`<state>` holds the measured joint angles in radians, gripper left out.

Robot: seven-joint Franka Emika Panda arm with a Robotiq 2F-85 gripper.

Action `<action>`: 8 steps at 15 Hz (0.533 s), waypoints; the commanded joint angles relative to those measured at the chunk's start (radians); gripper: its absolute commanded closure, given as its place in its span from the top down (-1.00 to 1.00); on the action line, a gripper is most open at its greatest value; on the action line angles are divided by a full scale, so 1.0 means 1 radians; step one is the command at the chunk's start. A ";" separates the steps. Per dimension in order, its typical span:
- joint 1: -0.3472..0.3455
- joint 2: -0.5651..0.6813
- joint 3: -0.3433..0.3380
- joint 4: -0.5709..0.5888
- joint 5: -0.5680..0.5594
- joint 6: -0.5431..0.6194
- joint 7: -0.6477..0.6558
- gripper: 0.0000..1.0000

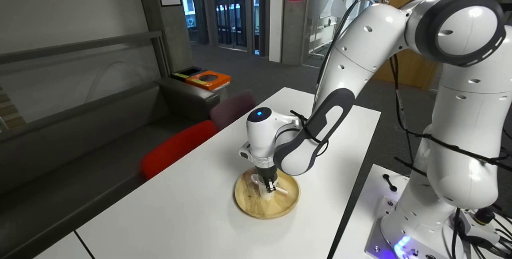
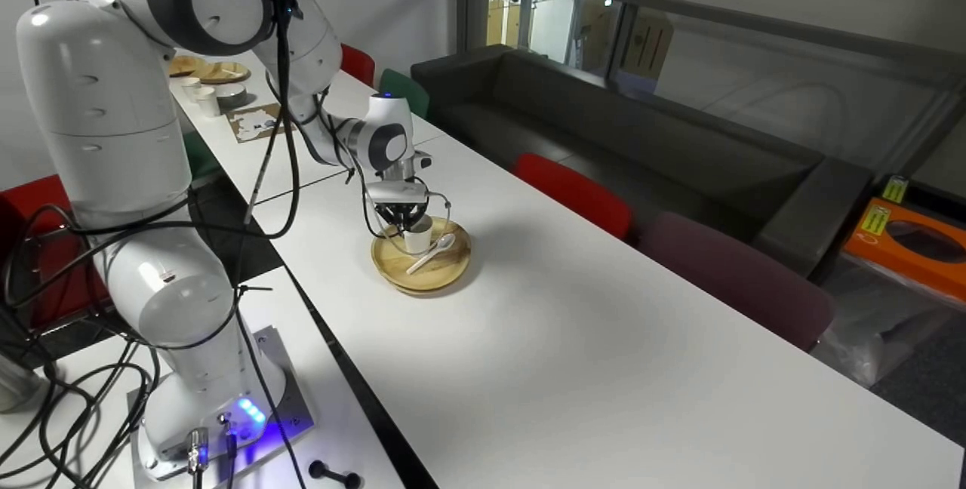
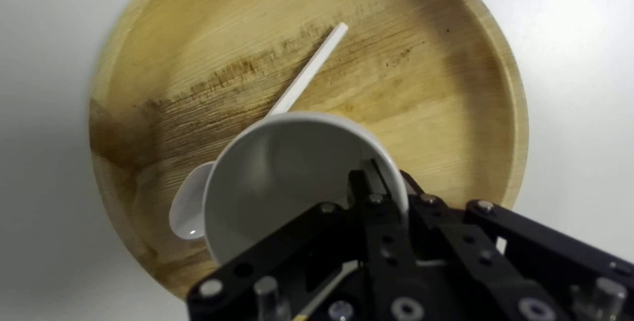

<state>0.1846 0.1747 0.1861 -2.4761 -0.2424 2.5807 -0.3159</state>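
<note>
Tabletop (image 2: 619, 368), white, smooth and rectangular, carries a round, yellow-brown wooden plate (image 3: 446, 98). A white, round-rimmed cup (image 3: 282, 177) is over this plate, mouth upward; a glossy white spoon (image 3: 311, 73) lies on the wood beside it. Whether the cup's base bears on the plate cannot be determined. The black two-fingered gripper (image 3: 389, 182) pinches the cup's wall, one finger inside the rim, the other outside.

Surroundings, in an exterior view: a dark grey sofa (image 2: 641, 119) runs along the far side, with a red chair (image 2: 573, 191) and a dark purple chair (image 2: 732, 278) between it and the tabletop's far edge. An orange-topped bin (image 2: 906, 266) stands at the right, past the sofa's end. At the far left, an adjoining white table (image 2: 355, 100) holds white cups (image 2: 207, 102) and light wooden plates (image 2: 219, 72).

Edges: the plate sits apart from both near and far long edges. A dark gap (image 2: 370, 406) divides the near edge from the white stand (image 2: 332, 398) under the white robot arm (image 2: 132, 108).

Room for moving, in an exterior view: the tabletop extends furthest to the right of the plate; leftward, the run to the table seam (image 2: 317, 181) is shorter. Black cables (image 2: 284, 74) hang along the arm.
</note>
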 commanded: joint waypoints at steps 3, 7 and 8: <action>-0.001 0.012 -0.004 0.003 -0.042 0.024 0.008 -0.98; 0.001 -0.002 0.000 -0.008 -0.037 0.018 0.007 -0.85; 0.001 -0.003 -0.001 -0.007 -0.039 0.016 0.010 -0.39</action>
<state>0.1854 0.1753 0.1855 -2.4714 -0.2601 2.5807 -0.3159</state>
